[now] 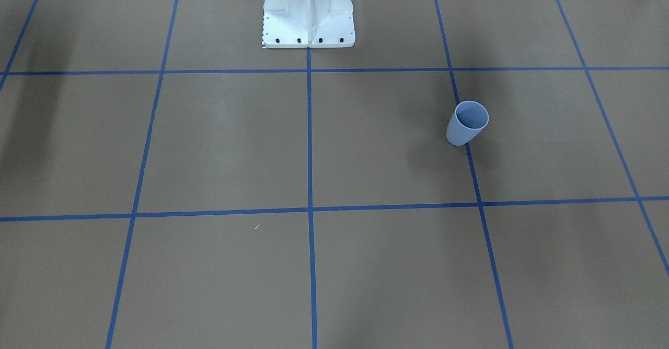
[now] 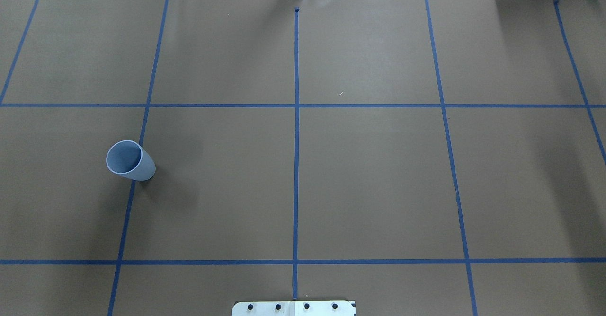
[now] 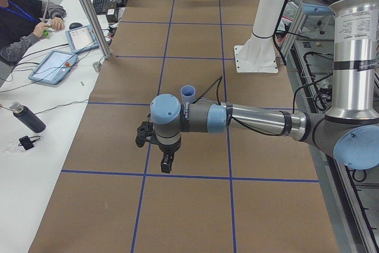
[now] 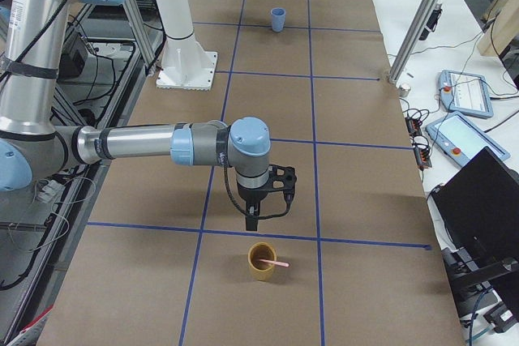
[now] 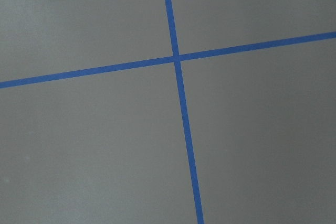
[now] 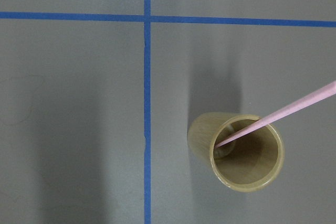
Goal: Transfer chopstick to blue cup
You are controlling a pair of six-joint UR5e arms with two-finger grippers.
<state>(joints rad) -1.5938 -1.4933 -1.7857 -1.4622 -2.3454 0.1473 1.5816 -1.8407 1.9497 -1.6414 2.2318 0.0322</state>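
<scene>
Tan cup [image 6: 202,140] close under the right wrist camera, the chopstick [image 6: 283,109] resting in it and leaning out toward 2 o'clock
The right gripper [image 4: 253,220] hangs with that cup at its 6 o'clock and the left gripper [image 3: 167,163] hovers over bare table; I cannot tell whether either claw is apart or together. The blue cup [image 2: 142,167] stands well apart, at the table's 9 o'clock from overhead. An off-centre pinch on the thin tilted stick could tip the tan cup, and the long stick might topple the blue cup
</scene>
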